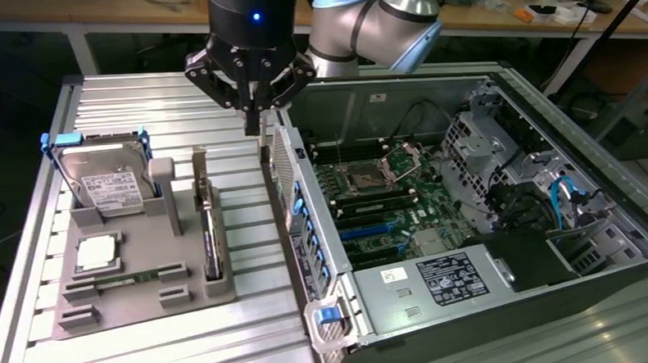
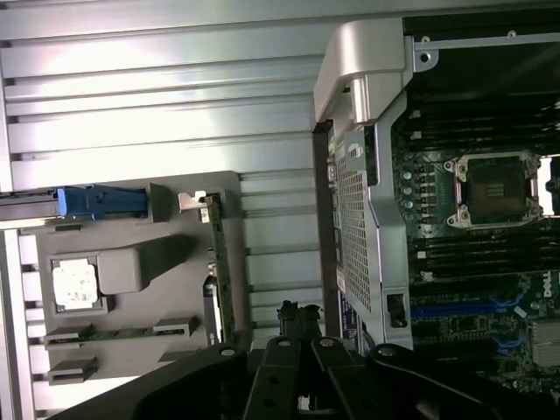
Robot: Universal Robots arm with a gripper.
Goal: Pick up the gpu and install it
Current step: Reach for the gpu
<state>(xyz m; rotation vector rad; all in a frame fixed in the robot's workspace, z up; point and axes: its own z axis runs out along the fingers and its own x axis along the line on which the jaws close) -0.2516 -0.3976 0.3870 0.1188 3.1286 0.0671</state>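
The gpu (image 1: 207, 223) stands on its edge in a slot of the grey holder tray (image 1: 198, 298), its silver bracket end toward the back. From the wrist camera it appears as a thin green strip (image 2: 218, 262). My gripper (image 1: 253, 125) hangs above the table between the tray and the open computer case (image 1: 439, 291). It is higher than the gpu and off to the exterior view's right of it. Its fingers (image 2: 297, 317) are shut together with nothing between them.
The tray also carries a silver hard drive (image 1: 111, 187) in a blue-handled bracket, a processor chip (image 1: 97, 253) and a narrow memory stick (image 1: 126, 279). Inside the case lies the motherboard (image 1: 380, 204), with the case's perforated rear wall (image 1: 289, 191) right next to the gripper.
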